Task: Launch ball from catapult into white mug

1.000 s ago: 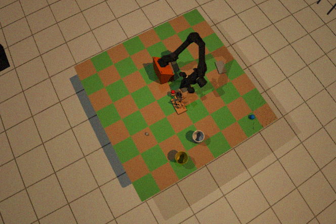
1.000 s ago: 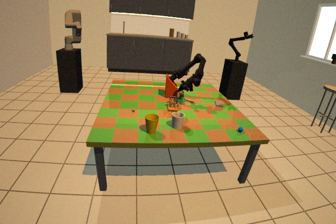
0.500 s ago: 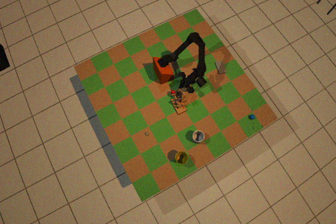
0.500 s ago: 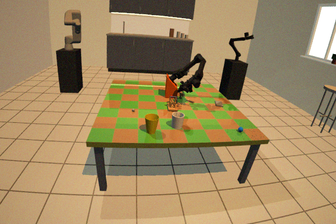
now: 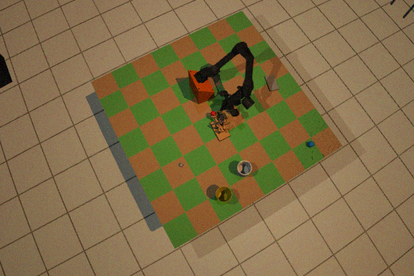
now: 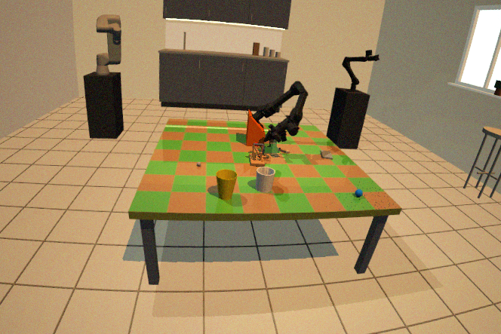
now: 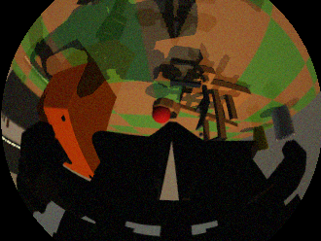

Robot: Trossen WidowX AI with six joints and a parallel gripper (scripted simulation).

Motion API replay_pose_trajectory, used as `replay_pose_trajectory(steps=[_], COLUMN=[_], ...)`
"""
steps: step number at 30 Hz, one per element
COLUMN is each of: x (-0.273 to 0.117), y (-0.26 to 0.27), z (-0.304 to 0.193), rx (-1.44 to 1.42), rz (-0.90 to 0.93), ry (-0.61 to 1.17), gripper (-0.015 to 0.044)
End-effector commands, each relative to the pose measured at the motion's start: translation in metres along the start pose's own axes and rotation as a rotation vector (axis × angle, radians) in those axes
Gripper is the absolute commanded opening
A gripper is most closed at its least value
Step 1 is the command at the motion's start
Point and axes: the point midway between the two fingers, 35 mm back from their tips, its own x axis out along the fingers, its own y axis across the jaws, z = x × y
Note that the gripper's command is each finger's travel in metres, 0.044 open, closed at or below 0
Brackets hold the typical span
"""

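Observation:
The wooden catapult (image 5: 224,135) (image 6: 257,163) (image 7: 220,114) stands near the middle of the checkered table, its open frame beside my arm. A red ball (image 5: 213,113) (image 7: 161,115) is at its rear end, against a tan part; whether it sits in a cup is not clear. The white mug (image 5: 244,167) (image 6: 265,180) (image 7: 283,122) stands upright in front of the catapult, toward the table's near edge. My gripper (image 5: 222,108) (image 6: 265,141) (image 7: 172,124) is shut and empty. It is low, close behind the catapult; the top and exterior views do not show clearly whether it touches.
An orange wedge-shaped block (image 5: 201,90) (image 6: 253,132) (image 7: 80,123) stands beside the arm's base. A yellow cup (image 5: 223,194) (image 6: 225,185) (image 7: 261,138) stands near the mug. A small grey ball (image 5: 181,165) (image 6: 198,164), a blue ball (image 5: 310,144) (image 6: 358,193) and a grey block (image 5: 272,84) (image 6: 326,155) lie farther out.

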Motion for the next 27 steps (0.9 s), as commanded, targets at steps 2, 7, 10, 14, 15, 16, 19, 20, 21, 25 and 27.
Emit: replay_pose_trajectory(steps=[2,7,10,14,15,16,19,20,21,25,27], x=[0.006,0.012,0.016,0.02,0.021,0.023,0.026,0.027,0.029,0.033,0.036], y=[0.0,0.0,0.0,0.001,0.001,0.001,0.001,0.002,0.002,0.003,0.003], z=[0.005,0.011,0.014,0.019,0.02,0.021,0.025,0.026,0.027,0.031,0.034], rx=[0.004,0.004,0.004,0.004,0.004,0.004,0.004,0.004,0.004,0.004,0.004], rz=[0.0,0.0,0.001,0.001,0.001,0.001,0.001,0.001,0.001,0.002,0.002], ry=[0.003,0.003,0.003,0.003,0.003,0.003,0.002,0.002,0.002,0.002,0.002], gripper=[0.0,0.0,0.0,0.0,0.0,0.0,0.0,0.0,0.0,0.0,0.0])
